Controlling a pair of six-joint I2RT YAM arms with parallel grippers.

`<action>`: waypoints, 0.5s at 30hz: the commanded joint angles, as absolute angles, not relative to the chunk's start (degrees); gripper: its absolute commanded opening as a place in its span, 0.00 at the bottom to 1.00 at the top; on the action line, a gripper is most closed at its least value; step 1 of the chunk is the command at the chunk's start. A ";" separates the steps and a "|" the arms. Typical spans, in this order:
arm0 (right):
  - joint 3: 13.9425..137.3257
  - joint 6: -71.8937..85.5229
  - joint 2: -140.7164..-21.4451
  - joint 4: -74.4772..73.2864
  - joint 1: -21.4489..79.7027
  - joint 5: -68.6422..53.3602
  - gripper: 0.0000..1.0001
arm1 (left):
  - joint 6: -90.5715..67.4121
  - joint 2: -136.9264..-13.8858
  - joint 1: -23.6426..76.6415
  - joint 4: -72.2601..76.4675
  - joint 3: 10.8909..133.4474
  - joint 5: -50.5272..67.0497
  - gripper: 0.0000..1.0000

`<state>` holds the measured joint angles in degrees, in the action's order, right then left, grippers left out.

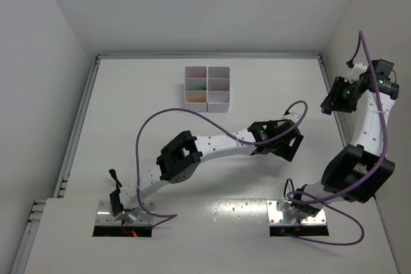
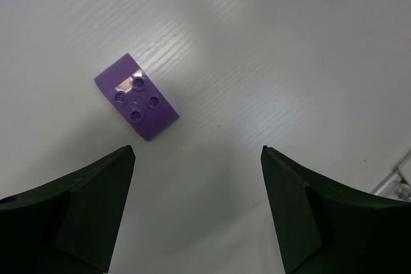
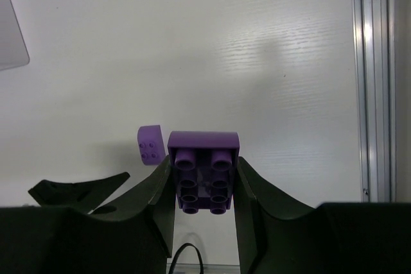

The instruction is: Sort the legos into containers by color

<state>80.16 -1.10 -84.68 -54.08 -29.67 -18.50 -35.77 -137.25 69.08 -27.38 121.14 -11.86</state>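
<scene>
Right claw (image 3: pixel 203 166) clamped on a purple brick (image 3: pixel 203 181). Left claw (image 2: pixel 198 153) wide open, empty, over a loose brick (image 2: pixel 136 96) on the worktop (image 2: pixel 289 43). Tray (image 1: pixel 207 88) well apart, holding green and orange. Judged nearly done: two purples left.

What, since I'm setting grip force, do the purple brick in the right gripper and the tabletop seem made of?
The purple brick: looks like hard moulded plastic, smooth with a slight sheen; crisp, uniform round studs. The tabletop: white, matte, fine ribbed lines in the glare; perhaps corrugated plastic sheet or laminate, unclear.
</scene>
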 commanded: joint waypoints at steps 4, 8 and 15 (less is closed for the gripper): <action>79.37 -2.63 -80.16 -53.96 -31.81 -21.18 0.00 | -39.11 -139.12 67.24 -26.89 123.13 -19.34 0.84; 78.22 -4.04 -78.23 -55.01 -32.43 -21.70 0.00 | -39.73 -140.97 66.71 -26.89 123.66 -20.21 0.84; 77.17 -5.88 -76.99 -56.07 -34.01 -21.71 0.00 | -39.73 -143.78 65.65 -25.05 126.12 -16.79 0.84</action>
<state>77.71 -4.38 -78.87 -55.66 -33.04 -20.25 -38.65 -142.45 66.02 -27.24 123.11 -17.87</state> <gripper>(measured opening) 0.353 0.842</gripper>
